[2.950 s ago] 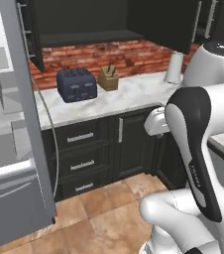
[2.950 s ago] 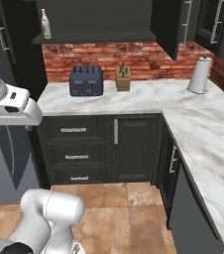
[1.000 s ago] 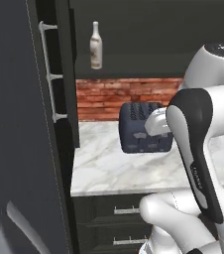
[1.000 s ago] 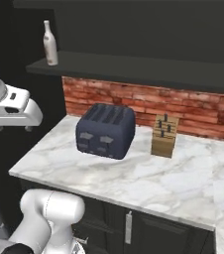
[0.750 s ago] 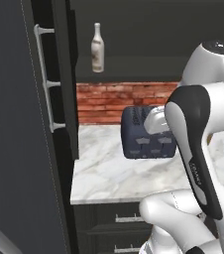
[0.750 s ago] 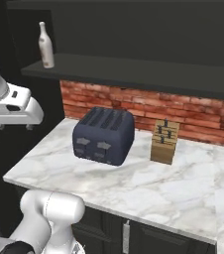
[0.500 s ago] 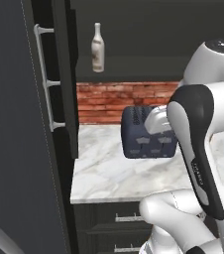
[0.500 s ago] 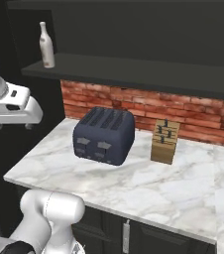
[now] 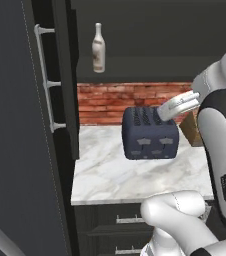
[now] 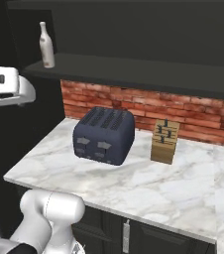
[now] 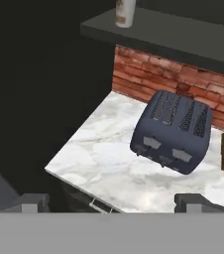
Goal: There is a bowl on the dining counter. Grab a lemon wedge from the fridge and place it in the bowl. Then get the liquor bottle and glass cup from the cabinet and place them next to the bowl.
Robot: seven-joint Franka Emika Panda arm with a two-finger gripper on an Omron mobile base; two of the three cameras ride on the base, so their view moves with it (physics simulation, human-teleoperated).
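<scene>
Hand view: end effector (image 11: 111,202) spread wide above marble counter (image 11: 99,168), toaster (image 11: 173,131) before brick wall (image 11: 148,74)

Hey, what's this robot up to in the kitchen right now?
The robot is parked at a marble counter holding a dark toaster and a wooden knife block. Its gripper is open and holds nothing, looking down over the toaster. A pale liquor bottle stands on the open cabinet shelf above, untouched, so fetching it looks like the likely next step.

1 liquor bottle (image 9: 98,48), 1 toaster (image 10: 104,135), 1 knife block (image 10: 164,141)
</scene>
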